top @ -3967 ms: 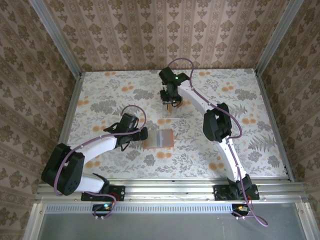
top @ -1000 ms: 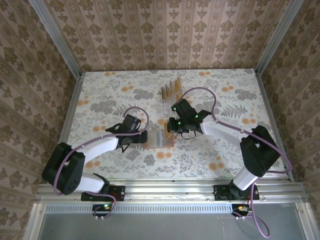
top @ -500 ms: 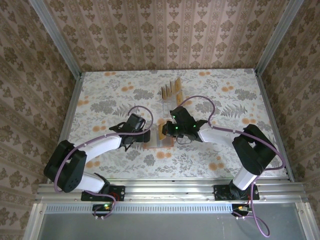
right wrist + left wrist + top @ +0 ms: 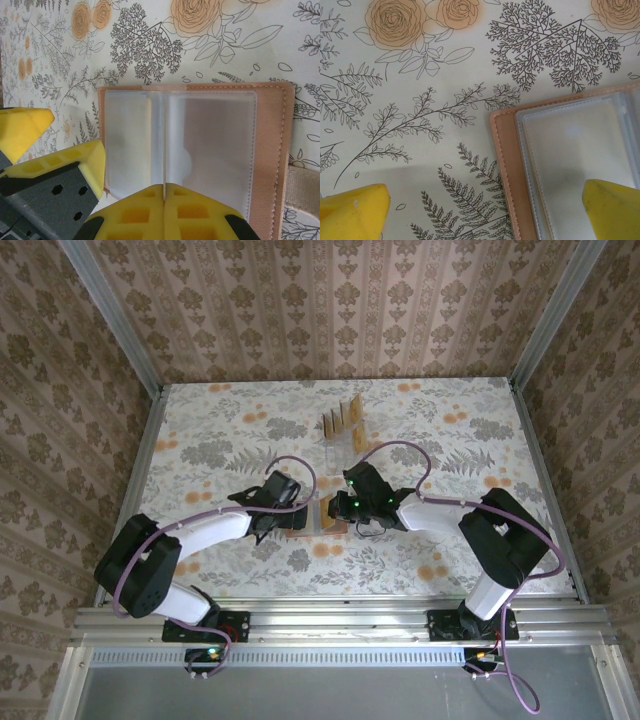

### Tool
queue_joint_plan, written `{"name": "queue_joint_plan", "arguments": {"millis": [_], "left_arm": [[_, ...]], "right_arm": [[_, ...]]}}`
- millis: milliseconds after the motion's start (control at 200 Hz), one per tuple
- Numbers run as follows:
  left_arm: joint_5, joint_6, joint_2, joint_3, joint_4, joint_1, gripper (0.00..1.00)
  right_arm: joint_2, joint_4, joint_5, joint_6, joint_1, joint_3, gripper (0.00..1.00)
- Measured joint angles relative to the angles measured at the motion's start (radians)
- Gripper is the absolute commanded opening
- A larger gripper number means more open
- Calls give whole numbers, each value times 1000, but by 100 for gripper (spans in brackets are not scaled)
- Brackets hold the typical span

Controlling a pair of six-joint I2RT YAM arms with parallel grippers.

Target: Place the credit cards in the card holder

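Right tool [image 4: 164,189] is pinched shut on a credit card [image 4: 164,140], edge-on over the open card holder [image 4: 270,150] mid-bench. Left tool [image 4: 485,210] gapes wide, straddling the holder's edge. Miss the pocket mouth and I reckon the card buckles or shoves the holder away.

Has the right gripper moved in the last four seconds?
Yes. The right gripper, shut on a credit card, has come toward the table's near edge, away from the standing credit cards, and is now over the card holder.

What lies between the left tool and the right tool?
In the top view, the open card holder lies between the left tool and the right tool.
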Motion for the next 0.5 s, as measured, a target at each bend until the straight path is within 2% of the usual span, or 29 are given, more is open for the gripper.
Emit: {"name": "queue_joint_plan", "arguments": {"millis": [500], "left_arm": [[-7, -2, 1, -56, 21, -3, 100]], "right_arm": [[7, 40, -4, 0, -11, -48, 0]]}}
